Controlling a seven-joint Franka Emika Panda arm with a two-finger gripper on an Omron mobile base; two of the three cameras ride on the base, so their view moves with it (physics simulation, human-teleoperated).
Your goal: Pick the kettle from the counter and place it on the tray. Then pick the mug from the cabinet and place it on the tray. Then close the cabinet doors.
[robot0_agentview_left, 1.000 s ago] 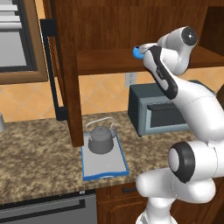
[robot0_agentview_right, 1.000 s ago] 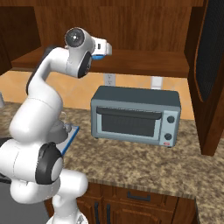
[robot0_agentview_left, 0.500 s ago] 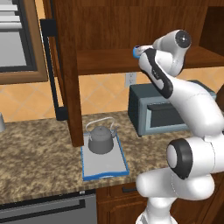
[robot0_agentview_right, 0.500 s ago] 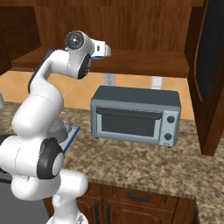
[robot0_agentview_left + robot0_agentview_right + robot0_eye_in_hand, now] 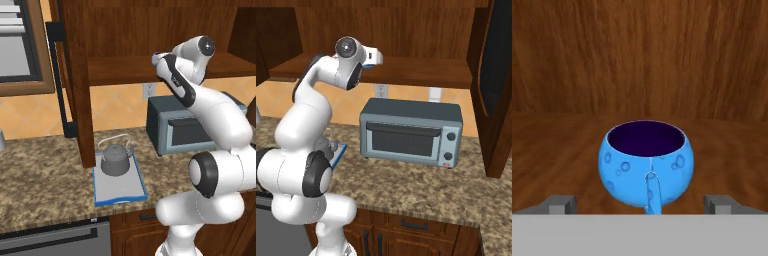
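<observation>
Blue mug (image 5: 646, 167) centred between spread pincer (image 5: 643, 204) fingertips, handle facing pincer. Risk: round glazed body squirts out if jaws close off-centre.

The mug (image 5: 646, 167) is bright blue with ring-shaped spots and a dark purple inside. The kettle (image 5: 116, 159) is dark grey, the tray (image 5: 119, 191) light grey with a blue rim, the worktop (image 5: 40, 180) speckled brown and tan.
</observation>
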